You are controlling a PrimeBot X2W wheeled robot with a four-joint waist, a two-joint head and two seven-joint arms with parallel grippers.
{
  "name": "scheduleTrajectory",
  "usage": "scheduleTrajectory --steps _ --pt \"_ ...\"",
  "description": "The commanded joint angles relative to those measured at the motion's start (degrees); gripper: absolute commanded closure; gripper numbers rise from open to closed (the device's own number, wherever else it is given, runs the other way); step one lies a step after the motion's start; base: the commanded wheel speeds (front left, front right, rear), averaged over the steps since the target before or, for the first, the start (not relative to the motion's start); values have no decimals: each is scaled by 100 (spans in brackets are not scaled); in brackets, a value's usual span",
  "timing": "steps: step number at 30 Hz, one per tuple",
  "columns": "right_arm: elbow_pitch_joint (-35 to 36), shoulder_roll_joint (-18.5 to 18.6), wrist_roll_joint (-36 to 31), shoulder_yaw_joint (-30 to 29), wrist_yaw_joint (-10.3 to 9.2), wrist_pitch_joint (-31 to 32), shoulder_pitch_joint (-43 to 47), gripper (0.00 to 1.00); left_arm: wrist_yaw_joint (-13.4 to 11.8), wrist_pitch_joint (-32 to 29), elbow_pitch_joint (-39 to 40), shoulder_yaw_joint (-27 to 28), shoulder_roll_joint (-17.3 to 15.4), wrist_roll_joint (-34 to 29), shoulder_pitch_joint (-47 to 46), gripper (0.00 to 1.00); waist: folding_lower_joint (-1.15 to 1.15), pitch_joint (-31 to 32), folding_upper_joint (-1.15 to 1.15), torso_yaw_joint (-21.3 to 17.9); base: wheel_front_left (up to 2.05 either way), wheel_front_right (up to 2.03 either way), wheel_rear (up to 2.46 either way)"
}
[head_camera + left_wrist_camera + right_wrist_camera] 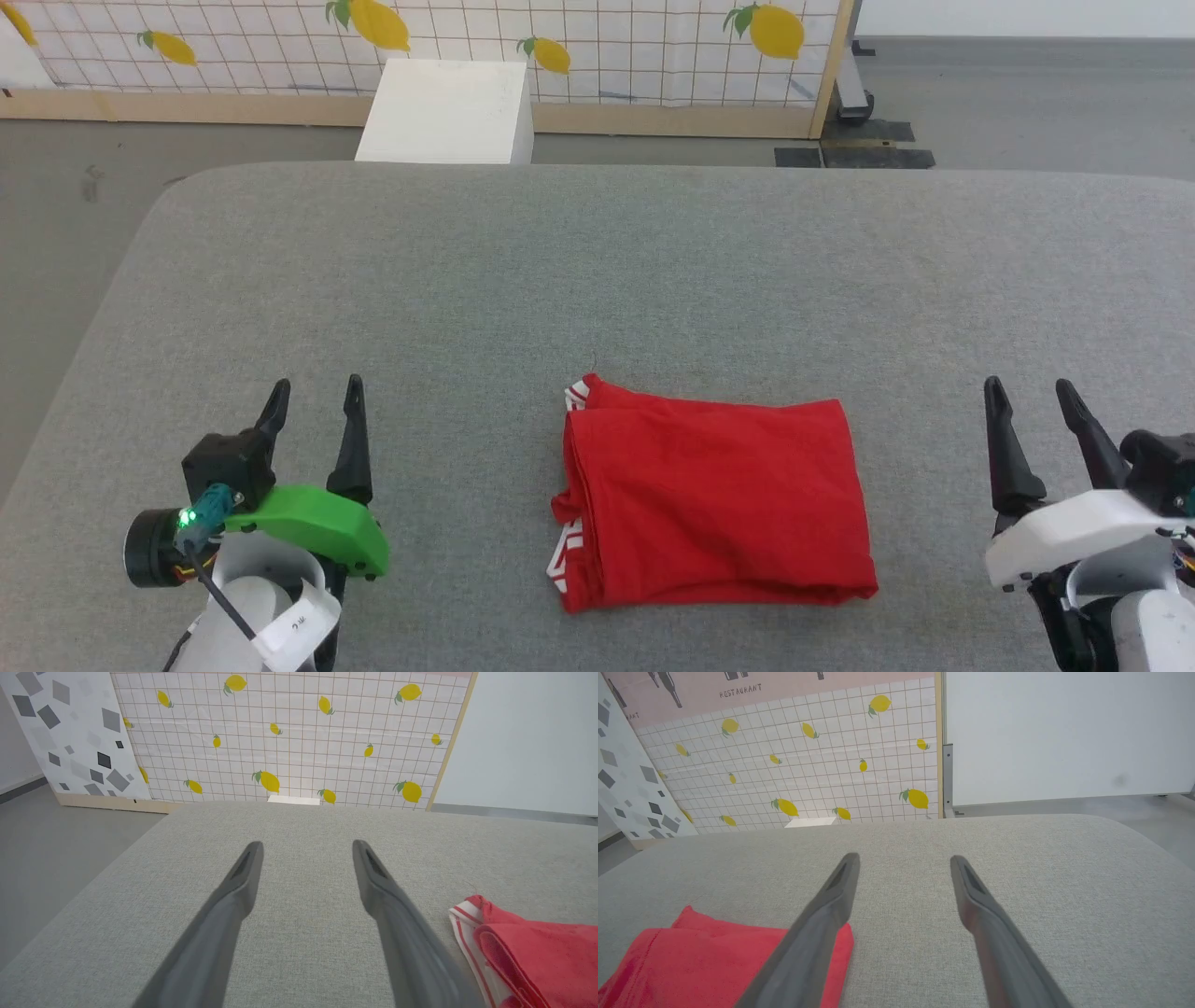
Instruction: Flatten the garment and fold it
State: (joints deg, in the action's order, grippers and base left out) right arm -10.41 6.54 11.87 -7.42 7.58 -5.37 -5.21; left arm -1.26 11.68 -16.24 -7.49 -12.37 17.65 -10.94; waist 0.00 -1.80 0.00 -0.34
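Observation:
The red garment [714, 504] lies folded into a compact rectangle on the grey table [597, 271], with red-and-white striped trim showing along its left edge. My left gripper [316, 390] stands open to the left of it, well apart, nothing between its fingers. On the other side my right gripper [1032, 389] is open too, clear of the cloth. In the left wrist view the garment [532, 956] shows at the lower right beside the open left gripper [306, 845]. The right wrist view has the garment [714, 966] at the lower left, partly behind a finger of the open right gripper [903, 858].
A white box [448, 110] stands on the floor beyond the table's far edge. Behind it runs a lemon-patterned screen [597, 47] on a wooden base. Grey floor [56, 224] lies past the table's left edge.

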Motion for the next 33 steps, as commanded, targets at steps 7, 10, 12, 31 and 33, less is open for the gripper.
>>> scheduleTrajectory --steps 7,10,12,31,33 --pt "225 231 176 193 -9 891 -544 0 -62 7 114 3 -74 72 -80 0 0 -122 0 -2 0 0 0" --pt "259 360 321 407 -9 1559 -796 0 -76 3 173 -13 -80 71 -112 0 0 -187 0 39 0 0 0" --pt "207 430 432 596 -9 2138 -943 0 -86 6 210 -30 -80 66 -121 0 0 -228 0 78 0 0 0" --pt "-1002 639 232 1774 -9 5021 -1414 0 -148 93 489 -268 48 -5 -480 0 0 -1007 0 726 0 0 0" --pt "-1102 626 236 1836 -9 5097 -1391 0 -149 107 482 -284 59 -3 -505 0 0 -1050 0 766 0 0 0"
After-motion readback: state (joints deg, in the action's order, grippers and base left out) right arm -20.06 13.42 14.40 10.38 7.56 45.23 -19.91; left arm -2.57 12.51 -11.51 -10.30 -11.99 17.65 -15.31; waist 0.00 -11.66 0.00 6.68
